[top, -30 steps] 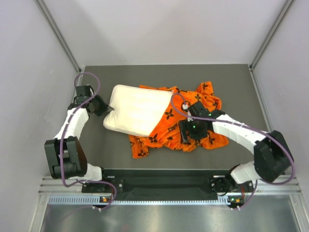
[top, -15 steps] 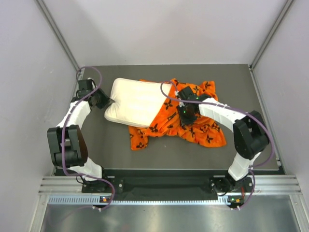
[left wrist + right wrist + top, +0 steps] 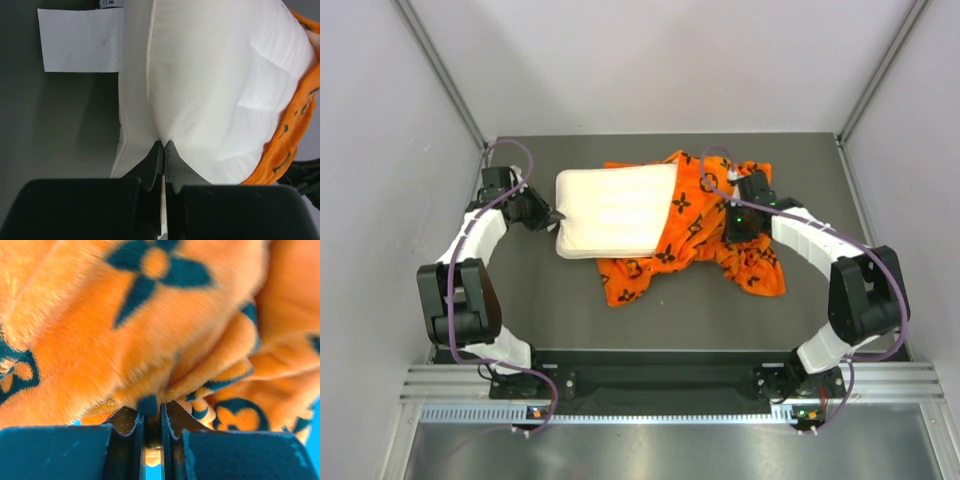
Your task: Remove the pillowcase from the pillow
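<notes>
The cream pillow (image 3: 615, 210) lies across the middle of the table, its right end still inside the orange pillowcase (image 3: 705, 235) with black motifs. At the pillow's left edge my left gripper (image 3: 557, 214) is shut on the pillow's seam; the left wrist view shows the pillow (image 3: 215, 85) pinched between the jaws of my left gripper (image 3: 164, 145). My right gripper (image 3: 733, 228) is over the bunched pillowcase right of the pillow. Its wrist view shows my right gripper (image 3: 151, 412) shut on a fold of pillowcase (image 3: 125, 325).
The dark table (image 3: 560, 310) is walled by grey panels at the back and both sides. A white tag (image 3: 82, 40) sticks out from the pillow's edge. A purple cable (image 3: 505, 150) loops above the left arm. The loose pillowcase tail spreads toward the front right.
My right gripper shut on the pillowcase and moved back and right, dragging the fabric that way. The pillow and the left gripper shifted slightly right and toward the back.
</notes>
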Controlling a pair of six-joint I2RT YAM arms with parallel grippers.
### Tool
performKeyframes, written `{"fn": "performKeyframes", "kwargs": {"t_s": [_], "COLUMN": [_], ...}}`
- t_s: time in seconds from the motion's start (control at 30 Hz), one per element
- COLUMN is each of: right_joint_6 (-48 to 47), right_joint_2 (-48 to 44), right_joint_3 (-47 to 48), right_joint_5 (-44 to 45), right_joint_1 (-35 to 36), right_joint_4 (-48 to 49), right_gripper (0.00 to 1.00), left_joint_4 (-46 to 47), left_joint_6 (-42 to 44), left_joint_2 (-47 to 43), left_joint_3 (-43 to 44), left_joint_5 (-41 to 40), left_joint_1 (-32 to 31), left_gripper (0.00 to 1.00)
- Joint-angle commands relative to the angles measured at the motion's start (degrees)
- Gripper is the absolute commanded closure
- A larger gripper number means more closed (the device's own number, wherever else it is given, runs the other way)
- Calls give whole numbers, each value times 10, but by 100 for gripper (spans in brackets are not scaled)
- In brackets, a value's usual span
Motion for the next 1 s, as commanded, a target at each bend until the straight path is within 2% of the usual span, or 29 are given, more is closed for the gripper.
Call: {"fn": "performKeyframes", "kwargs": {"t_s": [0.0, 0.2, 0.67, 0.77, 0.97], "right_joint_6": [-35, -47, -58, -59, -57], "right_joint_2": [-38, -42, -47, -43, -36], "right_joint_3": [-18, -17, -10, -3, -3], "right_joint_5": [86, 86, 90, 72, 34], "right_joint_1": [-83, -128, -187, -187, -186], "right_joint_4": [21, 19, 12, 14, 20], "right_gripper": [100, 100, 100, 100, 100], "left_joint_4": [26, 16, 0, -4, -50], "left_joint_6": [25, 33, 56, 66, 119], "left_joint_2": [-16, -17, -31, -34, -48], "left_joint_3": [12, 19, 29, 32, 50], "left_joint_5": [-20, -15, 6, 13, -67], "left_joint_1": [31, 43, 84, 80, 12], "left_gripper": [100, 100, 100, 100, 100]}}
